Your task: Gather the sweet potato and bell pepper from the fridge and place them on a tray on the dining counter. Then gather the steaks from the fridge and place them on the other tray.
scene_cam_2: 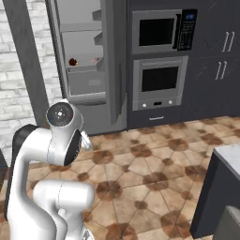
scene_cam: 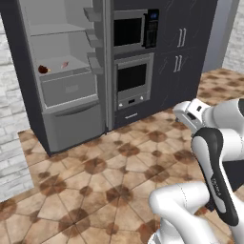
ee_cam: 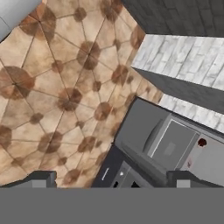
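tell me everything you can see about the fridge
The fridge is a tall plain grey unit standing on the tiled floor, against the dark cupboards beside the oven. Its upper compartment stands open, showing pale grey shelves, door bins along the right side and a drawer below them. A small dark red item and a pinkish item lie apart on one shelf. The lower drawer front is shut, with a long curved handle. Nothing of the robot touches it.

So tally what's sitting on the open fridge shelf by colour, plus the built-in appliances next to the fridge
Dark red rounded item on the grey fridge shelf: 1
Small pale pink item on that shelf: 1
Black-fronted built-in microwave: 1
Steel-trimmed built-in wall oven: 1
Total: 4
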